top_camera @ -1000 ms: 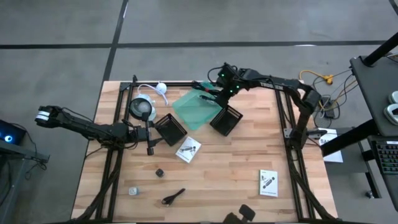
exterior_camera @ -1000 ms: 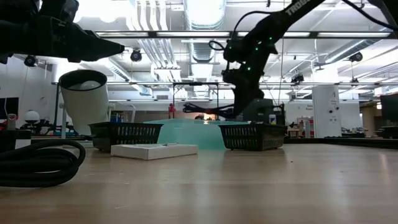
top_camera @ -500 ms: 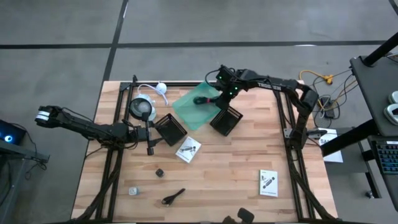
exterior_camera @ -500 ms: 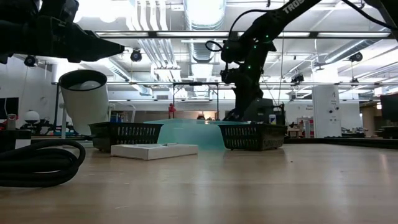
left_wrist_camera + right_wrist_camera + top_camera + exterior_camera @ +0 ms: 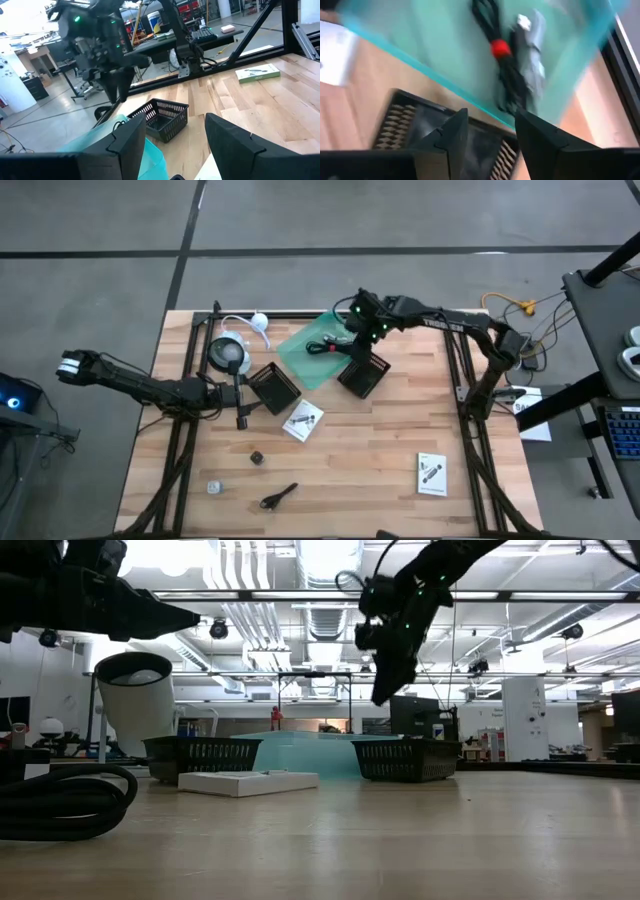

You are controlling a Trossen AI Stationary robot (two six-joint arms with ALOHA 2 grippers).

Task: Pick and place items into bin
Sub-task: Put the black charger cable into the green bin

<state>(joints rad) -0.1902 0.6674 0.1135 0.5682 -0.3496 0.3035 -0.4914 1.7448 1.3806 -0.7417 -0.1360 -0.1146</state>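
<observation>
The teal bin [image 5: 308, 355] lies at the table's far middle. In it lie the black cable with its red tie [image 5: 501, 48] and a silvery piece [image 5: 532, 37]. My right gripper [image 5: 490, 135] hangs open above the bin's right edge, clear of the cable, and stands high in the low view [image 5: 385, 690]. Loose on the wood lie two white packets [image 5: 302, 420] [image 5: 432, 473], a tiny black cube [image 5: 257, 457], a pale piece [image 5: 213, 487] and a dark stick [image 5: 279, 497]. My left gripper [image 5: 240, 408] waits open at the left, with nothing between its fingers.
Two black mesh baskets [image 5: 274, 387] [image 5: 364, 372] flank the bin's near side; the right one sits under my right gripper. A white lamp [image 5: 229, 355] and a white cord [image 5: 250, 323] lie at the far left. Black frame rails border the table.
My right gripper has let go of the black cable, which now lies in the teal bin. The gripper has risen from low over the bin and drawn a little toward the table's near edge.
</observation>
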